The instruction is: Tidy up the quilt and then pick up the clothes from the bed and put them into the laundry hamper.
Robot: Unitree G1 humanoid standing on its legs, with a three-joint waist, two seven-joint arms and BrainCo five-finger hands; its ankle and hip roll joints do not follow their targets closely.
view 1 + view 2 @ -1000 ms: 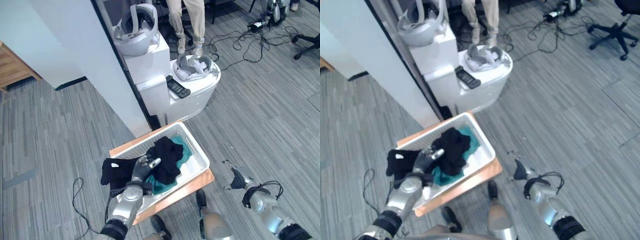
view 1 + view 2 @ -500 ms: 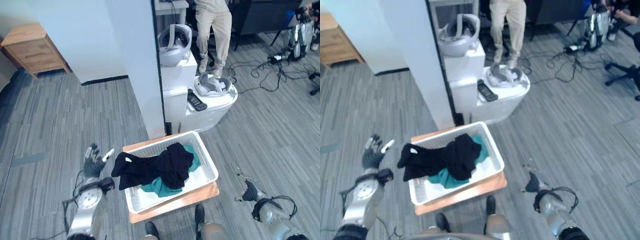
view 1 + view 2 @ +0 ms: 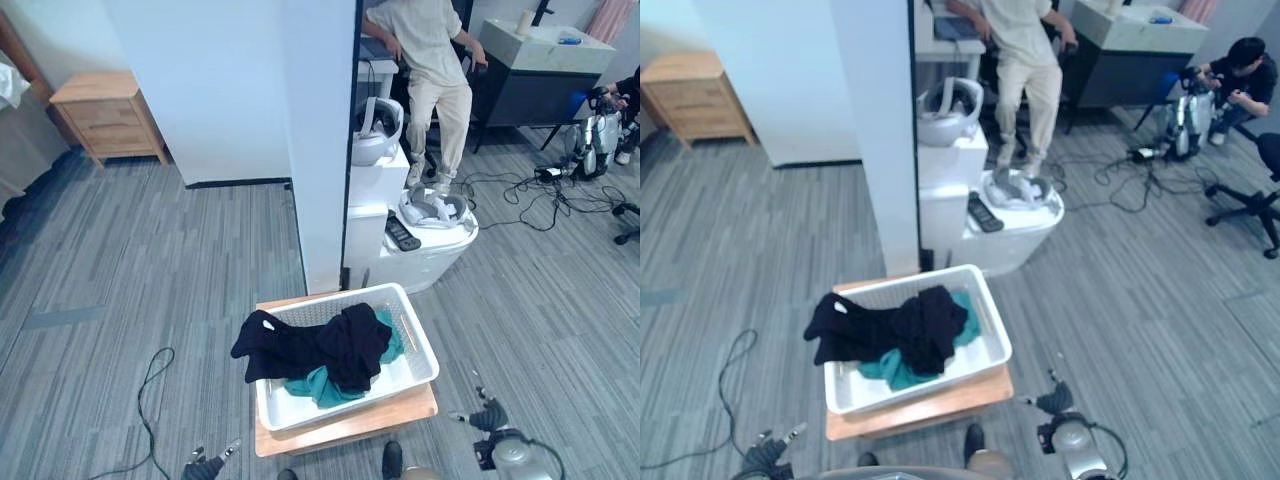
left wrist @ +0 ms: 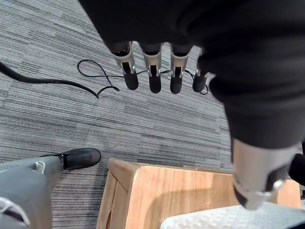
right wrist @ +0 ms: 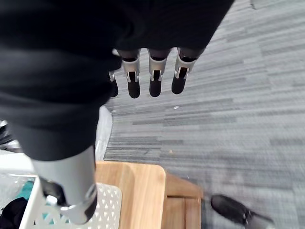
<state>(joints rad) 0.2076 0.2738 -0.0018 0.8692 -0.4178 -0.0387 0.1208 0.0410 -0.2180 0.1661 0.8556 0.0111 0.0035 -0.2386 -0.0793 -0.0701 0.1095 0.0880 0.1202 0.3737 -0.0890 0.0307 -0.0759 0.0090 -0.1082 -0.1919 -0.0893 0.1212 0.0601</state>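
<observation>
Clothes: black garment [image 3: 315, 348] over teal cloth [image 3: 318, 382] in white plastic hamper [image 3: 417, 345] — sleeve draped past left rim.
Stand: low wooden platform [image 4: 162, 195].
Left hand [image 4: 151, 71]: fingers straight, empty.
Right hand [image 5: 143, 76]: same — open grey floor [image 3: 150, 270] around.

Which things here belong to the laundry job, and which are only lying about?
Job:
black garment
teal garment
white hamper
left hand and right hand, both open

Lying about:
remote control
wooden nightstand
</observation>
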